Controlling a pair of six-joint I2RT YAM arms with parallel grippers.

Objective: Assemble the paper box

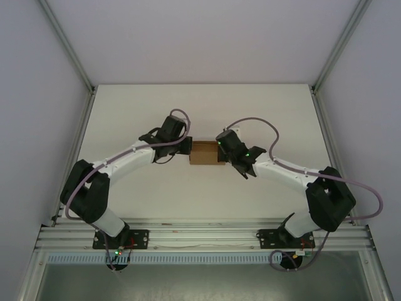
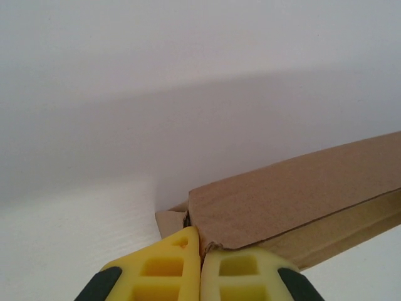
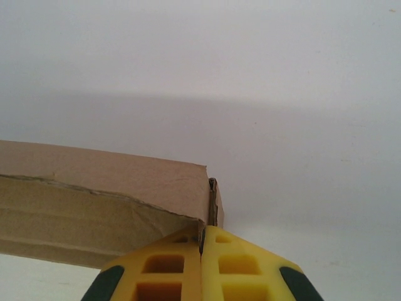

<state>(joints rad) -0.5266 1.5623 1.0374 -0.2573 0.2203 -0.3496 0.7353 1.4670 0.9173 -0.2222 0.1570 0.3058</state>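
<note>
Pressed together at the tips, the left tool pinches the left end of the paper box, and the right tool pinches the opposite end the same way. The box lies between them near the middle of the white worktop.

From above, the box is a small rectangular block of plain brown cardboard, matte and unprinted, with a darker strip along its far edge.

In the left wrist view, the fingers are moulded yellow plastic with square recessed pockets and black backing. They meet in a tight seam. A thin cardboard edge runs into that seam, ragged and slightly frayed where it enters. Beyond it a flat top panel slants away to the right, finely speckled, with a lower layer showing beneath its long edge and a small flap poking out at the corner.

In the right wrist view, the yellow fingers are closed just as tightly, right at the box's corner. A narrow upright flap stands against the end wall just above them. The side panel is creased and a little buckled near the corner, and its upper fold line is uneven.

The worktop is smooth and matte, and pale walls enclose it.
</note>
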